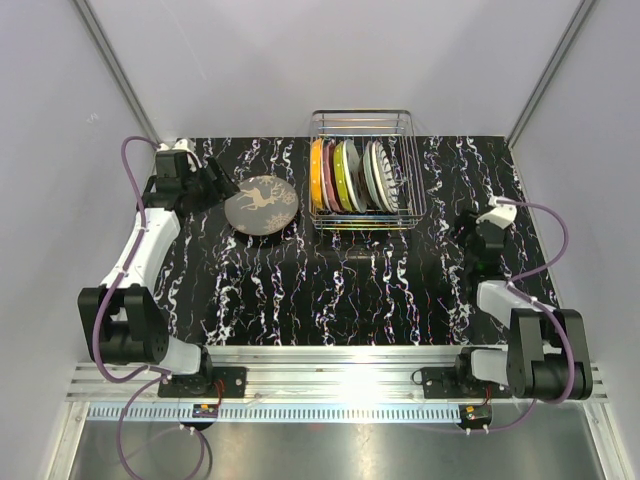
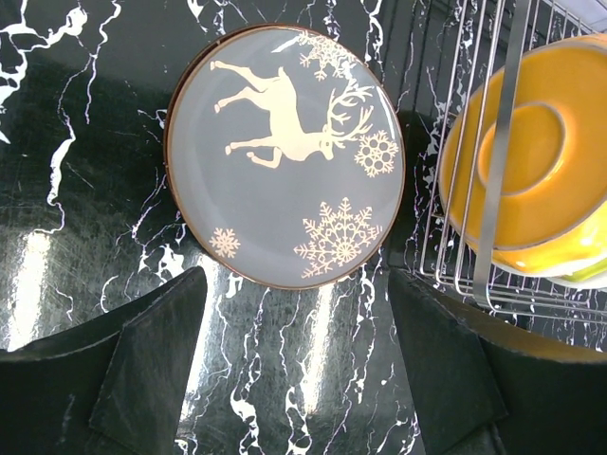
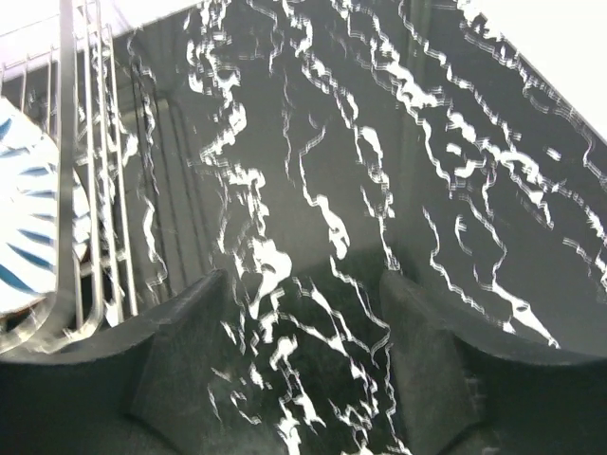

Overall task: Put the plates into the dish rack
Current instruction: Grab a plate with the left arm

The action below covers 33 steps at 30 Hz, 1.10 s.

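A grey-brown plate with a deer and snowflakes (image 1: 262, 204) lies flat on the marble table, just left of the dish rack (image 1: 362, 120). My left gripper (image 1: 220, 185) hovers at its left edge, open and empty. In the left wrist view the deer plate (image 2: 285, 156) fills the space ahead of the left gripper (image 2: 296, 280), apart from both fingers. Several plates stand upright in the rack, among them an orange one (image 2: 531, 180). My right gripper (image 1: 463, 226) stands open and empty to the right of the rack. The right gripper (image 3: 302, 280) has only tabletop between its fingers.
The wire rack (image 3: 85, 190) shows at the left of the right wrist view, with a blue-and-white plate (image 3: 28, 218) behind its wires. Rack wires (image 2: 503, 142) stand about a plate's width from my left gripper's right finger. White walls enclose the black marble table (image 1: 330, 290).
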Motion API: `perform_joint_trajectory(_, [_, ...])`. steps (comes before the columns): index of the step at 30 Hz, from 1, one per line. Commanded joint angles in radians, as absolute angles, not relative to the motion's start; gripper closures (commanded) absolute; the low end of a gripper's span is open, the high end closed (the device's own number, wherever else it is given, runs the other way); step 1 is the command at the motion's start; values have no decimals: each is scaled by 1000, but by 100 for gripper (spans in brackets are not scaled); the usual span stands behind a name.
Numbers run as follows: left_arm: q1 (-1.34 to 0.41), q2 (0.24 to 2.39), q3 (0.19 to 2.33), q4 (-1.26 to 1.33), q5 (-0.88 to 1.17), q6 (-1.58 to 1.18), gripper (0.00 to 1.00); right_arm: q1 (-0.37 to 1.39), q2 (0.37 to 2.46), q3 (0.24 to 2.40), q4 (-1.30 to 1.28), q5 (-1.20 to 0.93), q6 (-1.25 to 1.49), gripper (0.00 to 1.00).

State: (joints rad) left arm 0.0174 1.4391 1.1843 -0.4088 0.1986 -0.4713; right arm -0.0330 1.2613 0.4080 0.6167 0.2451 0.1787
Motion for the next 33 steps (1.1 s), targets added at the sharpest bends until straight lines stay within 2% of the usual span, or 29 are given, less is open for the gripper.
perform_joint_trajectory(1, [9, 1388, 1184, -365, 230, -474, 19, -37, 1293, 308, 888, 192, 132, 22])
perform_joint_trajectory(5, [5, 1379, 1181, -359, 242, -477, 19, -32, 1414, 230, 1205, 239, 68, 21])
perform_joint_trajectory(7, [6, 1376, 1181, -359, 253, -479, 19, -26, 1579, 213, 1376, 187, 49, 14])
perform_joint_trajectory(8, [5, 1377, 1181, -359, 253, -479, 19, -18, 1597, 212, 1379, 195, 34, 11])
perform_joint_trajectory(9, [5, 1376, 1183, -357, 253, -479, 19, -18, 1516, 244, 1271, 196, 41, 3])
perform_joint_trajectory(10, [5, 1374, 1178, -356, 255, -479, 19, -20, 1499, 274, 1165, 245, 55, 0])
perform_joint_trajectory(12, [5, 1379, 1183, -356, 262, -480, 19, -18, 1557, 345, 1137, 279, 61, 0])
perform_joint_trajectory(14, [6, 1379, 1186, -359, 265, -479, 19, -20, 1528, 370, 1037, 245, 66, 0])
perform_joint_trajectory(16, [5, 1376, 1183, -360, 262, -479, 19, -20, 1549, 333, 1127, 256, 60, 0])
perform_joint_trajectory(19, [5, 1374, 1184, -360, 261, -479, 18, -21, 1540, 374, 1025, 249, 66, 0])
perform_joint_trajectory(33, [6, 1345, 1186, -347, 256, -453, 16, -21, 1543, 364, 1057, 255, 66, 0])
